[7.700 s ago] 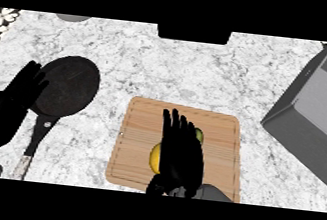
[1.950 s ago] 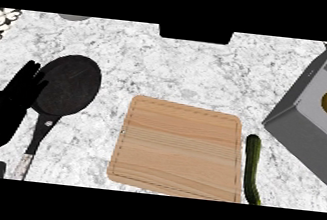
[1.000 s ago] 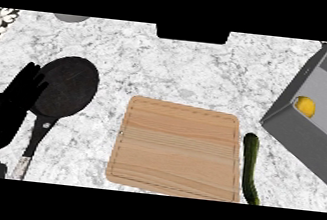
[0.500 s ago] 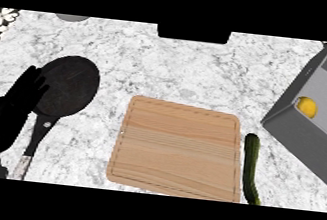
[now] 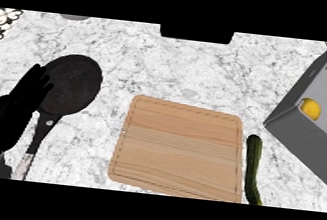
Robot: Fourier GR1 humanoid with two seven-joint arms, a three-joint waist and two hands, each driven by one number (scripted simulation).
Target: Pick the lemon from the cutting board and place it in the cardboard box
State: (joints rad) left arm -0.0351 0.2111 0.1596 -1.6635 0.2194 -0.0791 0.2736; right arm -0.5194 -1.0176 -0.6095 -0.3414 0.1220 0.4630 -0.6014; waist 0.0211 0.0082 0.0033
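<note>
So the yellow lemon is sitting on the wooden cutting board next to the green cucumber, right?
Not quite. The lemon is inside the box at the right, not on the cutting board, as the head view shows. The board has nothing on it. The cucumber does lie right beside the board, on the counter.

- There is one view only, the head view, so no second camera shares any part of the scene.
- It looks steeply down from above onto the marble counter (image 5: 193, 70), taking in a broad stretch of its top.
- The cutting board (image 5: 179, 149) fills the lower middle of the frame.
- A frying pan (image 5: 69, 87) lies at the left, and the cardboard box (image 5: 319, 143) is cut off by the right edge.
- The left hand (image 5: 10, 116) enters from the lower left corner, marking the near side.
</note>
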